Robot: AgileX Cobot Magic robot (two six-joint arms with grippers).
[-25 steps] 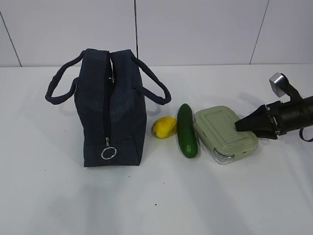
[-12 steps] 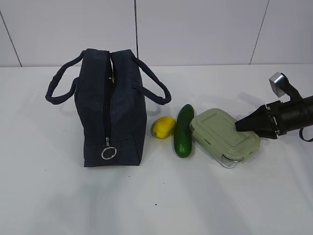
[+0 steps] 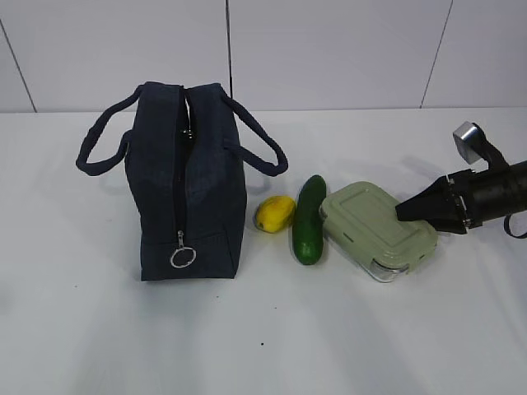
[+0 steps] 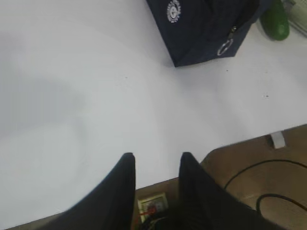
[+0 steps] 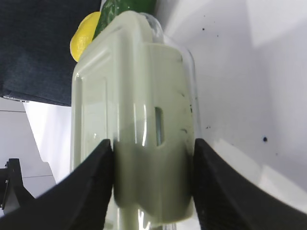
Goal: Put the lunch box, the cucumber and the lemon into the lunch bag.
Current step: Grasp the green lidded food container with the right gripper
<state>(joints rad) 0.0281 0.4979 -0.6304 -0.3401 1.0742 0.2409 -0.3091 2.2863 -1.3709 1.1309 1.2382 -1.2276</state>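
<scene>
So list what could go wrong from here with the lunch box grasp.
1. The right gripper clamps only one end of the sage-green lidded clear lunch box, so it may tilt or slip when lifted.
2. The dark green cucumber touches the box and may roll.
3. The navy fabric lunch bag is unzipped but has only a narrow gap; the box may not fit in.
</scene>
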